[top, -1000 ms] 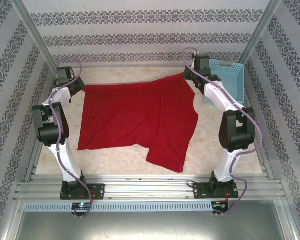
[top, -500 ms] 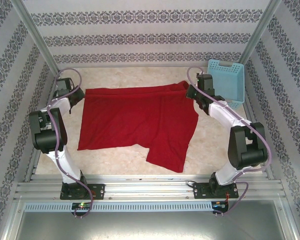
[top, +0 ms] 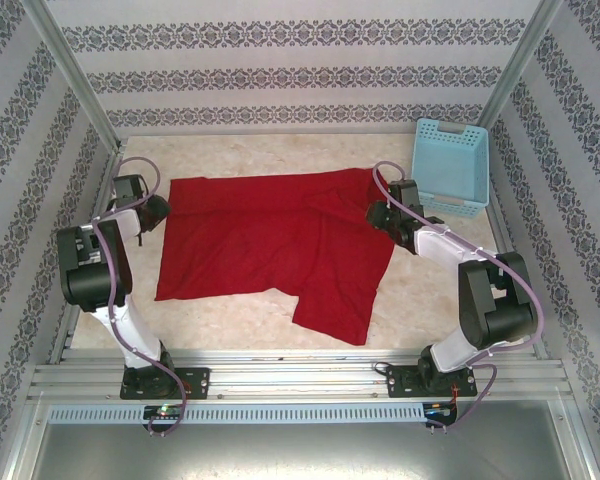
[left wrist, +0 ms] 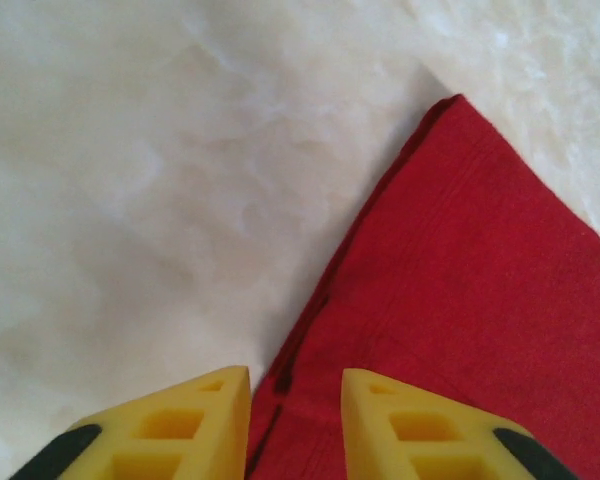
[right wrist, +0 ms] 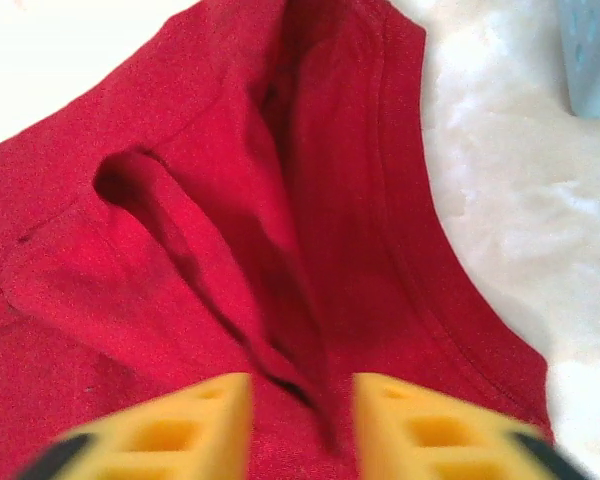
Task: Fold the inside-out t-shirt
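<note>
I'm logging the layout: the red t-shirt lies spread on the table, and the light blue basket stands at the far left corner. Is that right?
Not quite: the basket stands at the far right corner, as the top external view shows. The red t-shirt does lie spread on the table.

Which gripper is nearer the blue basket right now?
Right. The right gripper is over the t-shirt at its far right edge, just beside the basket; the left gripper is at the shirt's opposite far corner.
</note>
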Controlling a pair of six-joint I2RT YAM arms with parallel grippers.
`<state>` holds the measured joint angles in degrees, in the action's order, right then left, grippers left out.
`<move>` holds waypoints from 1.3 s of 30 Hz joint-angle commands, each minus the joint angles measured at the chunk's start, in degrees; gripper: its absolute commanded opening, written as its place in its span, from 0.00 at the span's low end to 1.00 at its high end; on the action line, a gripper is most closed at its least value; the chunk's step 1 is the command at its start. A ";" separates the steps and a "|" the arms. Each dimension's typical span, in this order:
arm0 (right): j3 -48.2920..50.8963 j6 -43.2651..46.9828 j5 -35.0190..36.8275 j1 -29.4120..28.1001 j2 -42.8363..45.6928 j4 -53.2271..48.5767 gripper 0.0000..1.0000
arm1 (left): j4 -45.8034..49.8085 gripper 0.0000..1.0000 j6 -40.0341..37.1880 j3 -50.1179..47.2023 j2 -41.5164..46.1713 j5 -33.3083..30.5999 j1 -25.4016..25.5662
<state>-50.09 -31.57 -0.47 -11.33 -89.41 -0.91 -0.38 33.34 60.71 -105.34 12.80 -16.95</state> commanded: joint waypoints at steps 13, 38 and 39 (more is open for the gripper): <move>-29.98 -1.23 -2.79 -0.62 -19.35 -9.00 0.62 | -0.58 0.50 3.20 10.59 -0.74 7.43 5.60; -42.23 -4.89 -2.12 4.25 -29.15 -20.24 0.59 | 12.47 0.65 5.04 15.58 -5.43 1.00 6.10; -41.19 -3.85 -1.82 3.76 -27.06 -20.86 0.60 | 16.26 0.67 4.85 15.79 -3.50 -1.37 6.17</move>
<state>-92.40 -39.90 -4.16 -6.42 -124.31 -18.98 5.87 39.64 76.49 -116.29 16.78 -9.93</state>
